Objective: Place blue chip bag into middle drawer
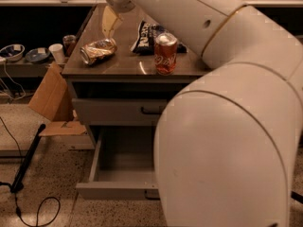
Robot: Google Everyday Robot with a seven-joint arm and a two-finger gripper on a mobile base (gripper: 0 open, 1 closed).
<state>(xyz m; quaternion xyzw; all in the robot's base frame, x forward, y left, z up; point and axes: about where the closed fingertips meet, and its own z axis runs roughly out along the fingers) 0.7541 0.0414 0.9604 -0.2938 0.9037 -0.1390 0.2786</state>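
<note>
The blue chip bag [146,33] lies flat on the cabinet top [118,66], behind the red can [165,53] and partly hidden by it and my arm. My gripper [110,25] hangs over the back left of the top, left of the bag and above the crushed gold-brown can [98,51]. It holds nothing that I can see. The middle drawer [102,190] is pulled out below the closed grey drawer front [113,111]. Its grey interior holds nothing, and its right part is hidden by my arm.
My large cream arm [227,126] fills the right of the view. A cardboard sheet [52,93] leans left of the cabinet. A black pole and cable [26,164] lie on the floor. Cups and bowls [35,53] stand on a low shelf at left.
</note>
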